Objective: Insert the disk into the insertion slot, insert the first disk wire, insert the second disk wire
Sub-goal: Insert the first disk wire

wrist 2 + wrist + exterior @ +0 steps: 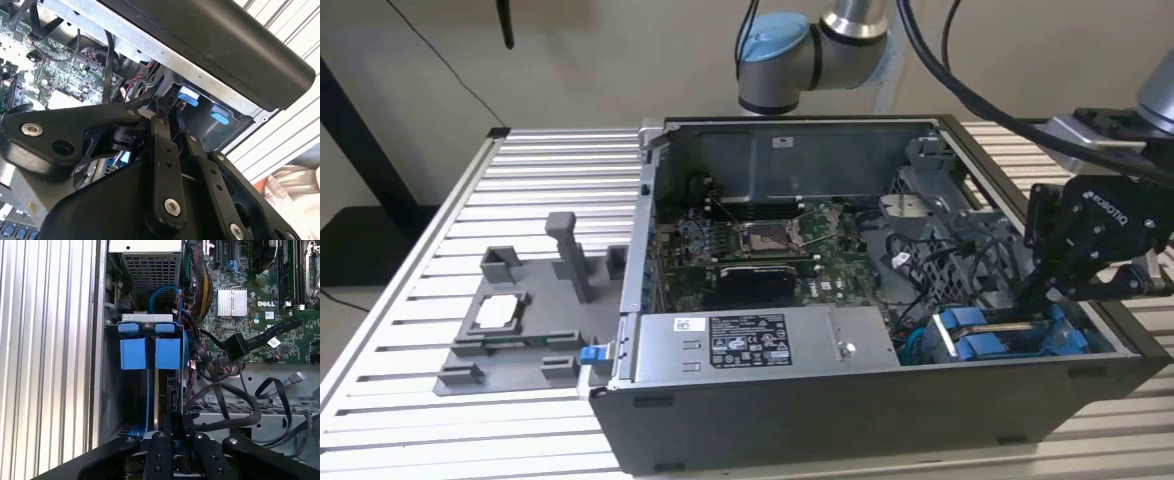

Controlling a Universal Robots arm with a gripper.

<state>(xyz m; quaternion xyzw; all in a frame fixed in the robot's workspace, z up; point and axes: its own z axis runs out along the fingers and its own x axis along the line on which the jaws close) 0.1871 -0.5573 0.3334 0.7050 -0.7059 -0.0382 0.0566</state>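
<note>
- Aluminium slats make up the table (400, 300) that runs across the exterior view from edge to edge, under everything else you see.
- The open computer case (854, 400) sits on it, taking up the middle of the frame and the exterior view's right. You look down into its interior.
- The robot arm (787, 55) comes in at the top centre of the frame, behind the case.
- A silver power supply (747, 342) with a label lies along the case's near wall, in the lower middle of the frame. The green motherboard (761, 235) is just above it in the picture.
- A grey fixture (520, 320) with upright posts lies on the table at the exterior view's left, beside the case and well apart from the arm.
- The black gripper (1021, 312) hangs at the exterior view's right and reaches down into the drive bay (114, 400) in the case's lower-right corner.
- The disk (167, 354) stands on edge in that bay, its bright blue carrier frame in line with the gripper in the first wrist view. A second blue carrier (133, 352) is just beside it.
- The pincer is clenched. It sits right at the disk's end, but contact is not clear.
- Black cables (272, 331) lie loose beside the bay. One ends in a black connector (235, 346) lying over the motherboard, apart from the disk.
</note>
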